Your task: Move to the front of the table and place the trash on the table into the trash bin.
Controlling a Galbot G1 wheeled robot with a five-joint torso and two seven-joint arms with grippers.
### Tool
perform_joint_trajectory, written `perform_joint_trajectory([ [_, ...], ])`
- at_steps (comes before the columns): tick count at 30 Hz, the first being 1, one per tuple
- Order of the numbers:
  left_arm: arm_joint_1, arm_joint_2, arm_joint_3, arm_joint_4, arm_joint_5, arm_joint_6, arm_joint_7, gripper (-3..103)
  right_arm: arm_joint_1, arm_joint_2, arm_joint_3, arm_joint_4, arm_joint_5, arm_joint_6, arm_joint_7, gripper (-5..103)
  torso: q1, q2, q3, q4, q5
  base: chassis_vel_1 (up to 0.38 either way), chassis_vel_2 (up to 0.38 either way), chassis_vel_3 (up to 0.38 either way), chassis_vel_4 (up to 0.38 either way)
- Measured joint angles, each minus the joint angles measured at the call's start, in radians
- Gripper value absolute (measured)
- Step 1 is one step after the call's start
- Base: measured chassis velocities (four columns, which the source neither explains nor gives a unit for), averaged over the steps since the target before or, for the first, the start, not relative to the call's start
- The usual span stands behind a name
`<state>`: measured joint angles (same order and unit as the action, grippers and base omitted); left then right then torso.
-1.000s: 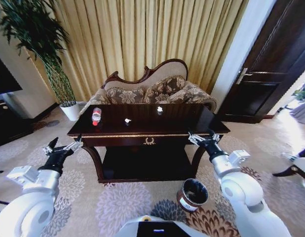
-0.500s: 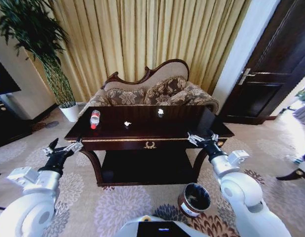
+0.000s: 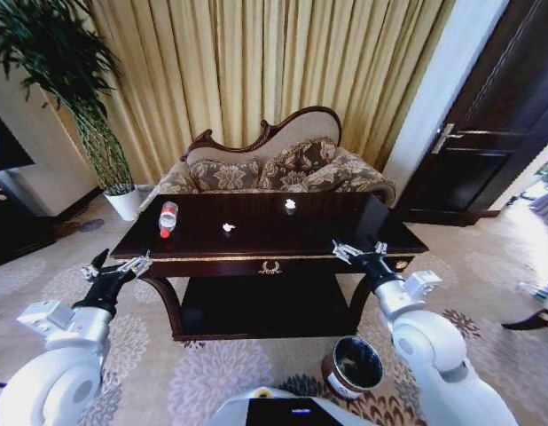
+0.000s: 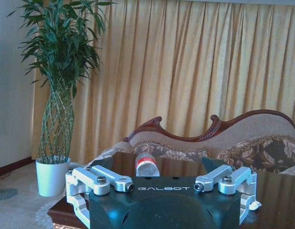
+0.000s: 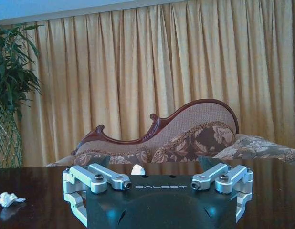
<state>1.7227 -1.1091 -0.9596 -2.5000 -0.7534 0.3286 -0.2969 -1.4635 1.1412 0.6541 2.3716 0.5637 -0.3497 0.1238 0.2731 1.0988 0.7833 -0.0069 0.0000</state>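
Observation:
The dark glossy table with gold trim stands straight ahead. On its top lie the trash pieces: a clear bottle with a red label at the left end, a white scrap near the middle and another scrap farther back. The round brown trash bin sits on the carpet by the table's front right leg. My left gripper hovers open off the front left corner, facing the bottle. My right gripper hangs open over the front right edge, with both scraps ahead of it.
A patterned sofa stands behind the table before gold curtains. A tall plant in a white pot is at the back left, a black cabinet at the far left and a dark door at the right.
The whole view has shifted: the camera has come closer to the table, which now looks larger, and the bin sits lower in the picture. Both arms hold the same pose.

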Motion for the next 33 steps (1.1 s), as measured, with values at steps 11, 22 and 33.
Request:
perform_joint_trajectory([
  [11,0.000,0.008,0.003,0.000,0.000,0.000,0.000,100,0.000,0.008,-0.009,-0.007,-0.017,0.007,-0.009,100,0.000,0.000,0.000,-0.0001,0.0000,-0.101,0.108,0.110,-0.100],
  [22,-0.001,0.000,0.011,0.000,0.000,0.000,-0.001,100,0.022,-0.010,-0.053,-0.032,-0.031,0.023,-0.022,100,0.000,0.000,0.000,-0.0001,0.0000,-0.068,0.068,0.062,-0.078],
  [33,0.018,-0.021,0.017,0.000,0.028,-0.001,-0.002,100,0.163,-0.105,-0.137,-0.186,0.062,0.008,0.014,100,0.000,0.000,0.000,-0.0001,0.0002,0.000,0.000,0.000,0.000],
])
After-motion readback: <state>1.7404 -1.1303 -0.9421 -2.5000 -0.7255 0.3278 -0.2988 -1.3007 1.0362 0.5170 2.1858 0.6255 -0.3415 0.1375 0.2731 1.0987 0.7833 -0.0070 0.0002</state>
